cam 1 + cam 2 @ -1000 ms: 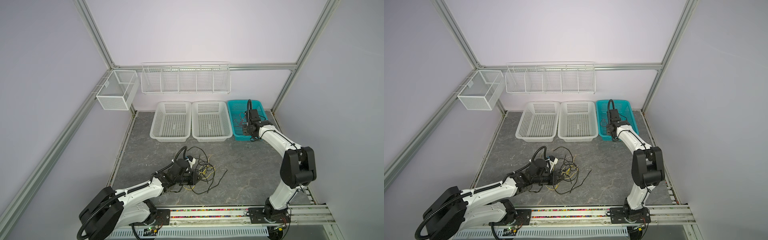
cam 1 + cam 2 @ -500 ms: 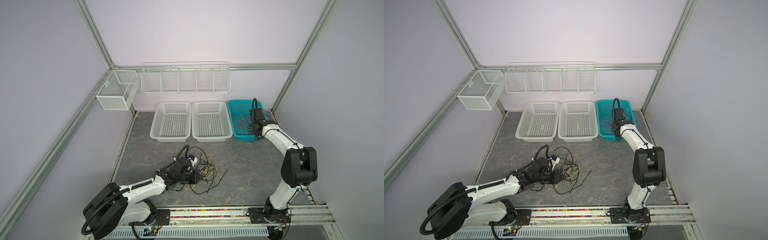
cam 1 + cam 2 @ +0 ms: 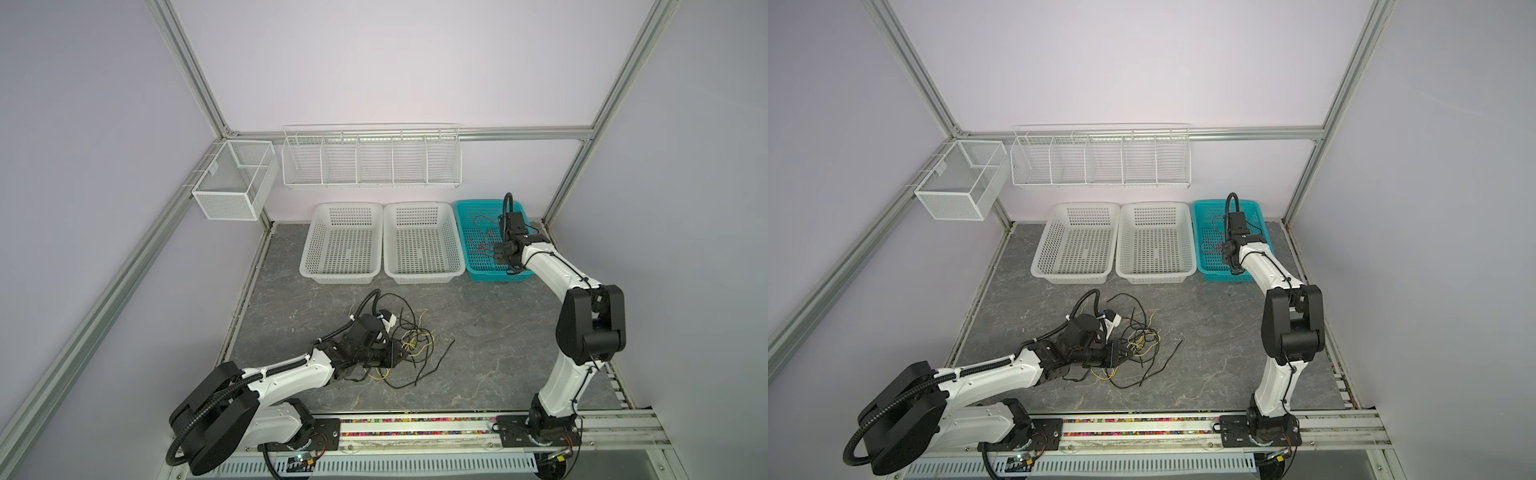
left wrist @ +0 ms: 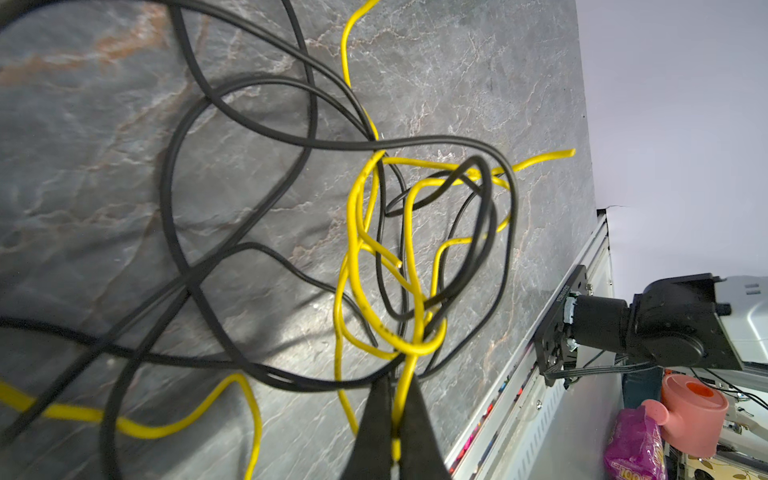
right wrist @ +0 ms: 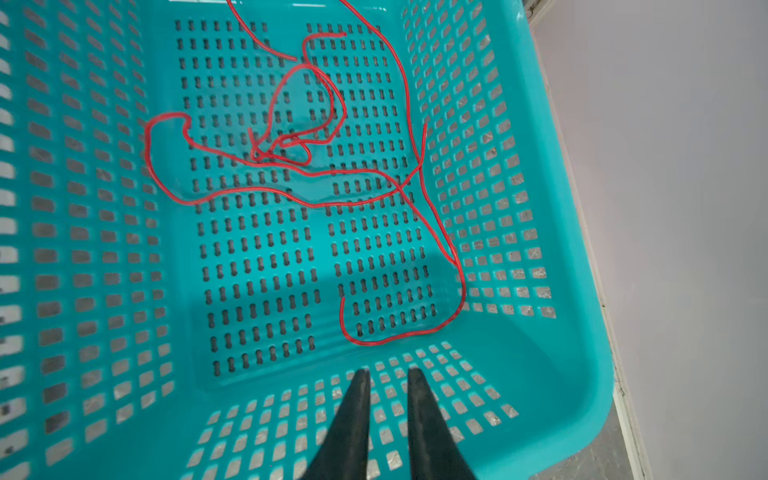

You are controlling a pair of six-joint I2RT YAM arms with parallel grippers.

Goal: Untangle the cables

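The yellow cable [image 4: 352, 216] and black cables [image 4: 165, 199] lie tangled together on the grey table [image 4: 498, 62], toward its front. The left gripper [image 4: 397, 384] is clenched on 1 yellow strand at the tangle's edge. The red cable [image 5: 146, 145] lies loose in the teal basket [image 5: 561, 374]. Above the basket the right gripper [image 5: 388, 372] hangs with its jaws slightly parted, grasping nothing.

Left arm [image 3: 286, 376] and right arm [image 3: 548, 268]: white shells, black joints. Black corrugated hose [image 3: 274, 369] on the left; tapered black fingers [image 5: 351, 419].
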